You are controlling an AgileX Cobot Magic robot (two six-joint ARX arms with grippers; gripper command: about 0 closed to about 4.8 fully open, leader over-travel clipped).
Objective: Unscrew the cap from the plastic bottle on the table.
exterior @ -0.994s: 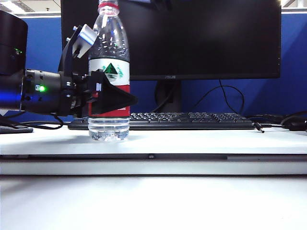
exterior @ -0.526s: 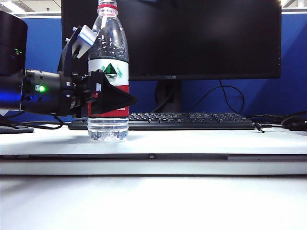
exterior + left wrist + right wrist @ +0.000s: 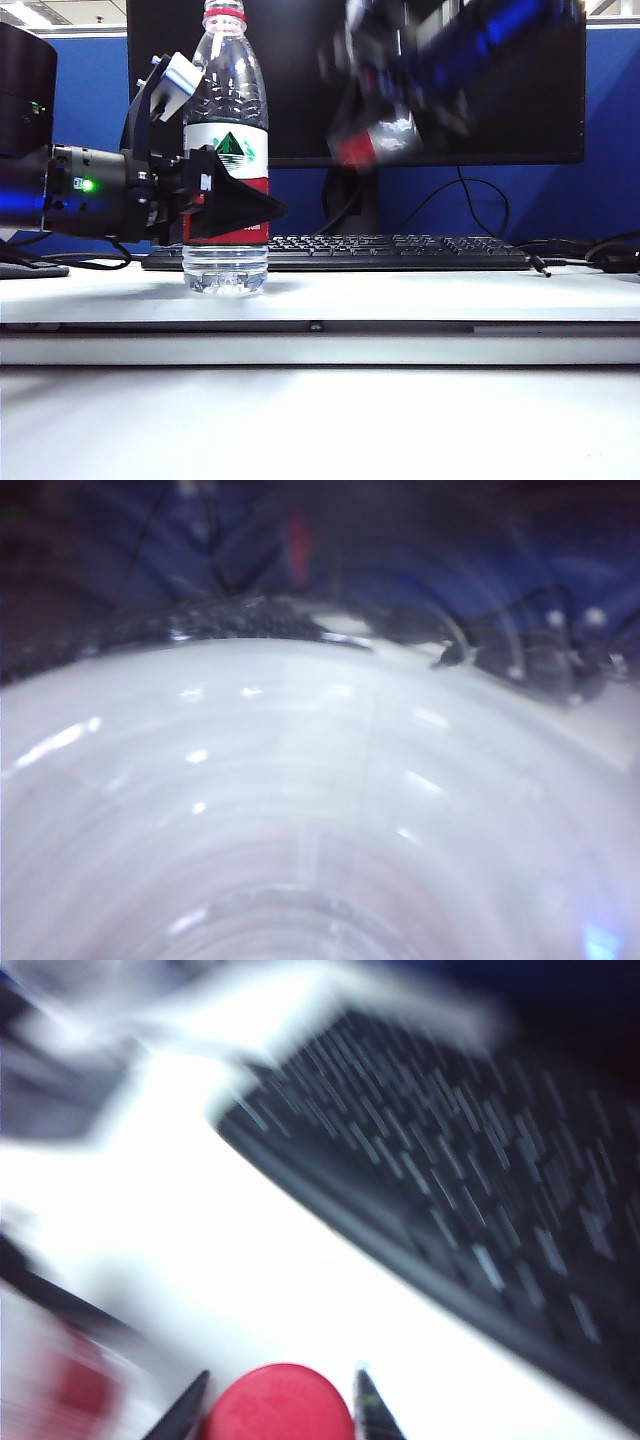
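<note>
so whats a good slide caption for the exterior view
Left gripper clamps the plastic bottle upright on the table while the blurred right gripper carries the red cap away.

A deep blue partition wall (image 3: 600, 130) is running behind the wide white worktop (image 3: 420, 295), whose raised front ledge is crossing the exterior view. A large black flat monitor (image 3: 300, 110) is standing on a dark stand (image 3: 350, 205) at the back, its screen showing nothing. A long black keyboard (image 3: 400, 252) is lying before it. Thin black cables (image 3: 480, 195) are looping down the wall and trailing off at the far right. Overhead, a ceiling lamp (image 3: 25, 14) is glowing in the upper left corner.
</note>
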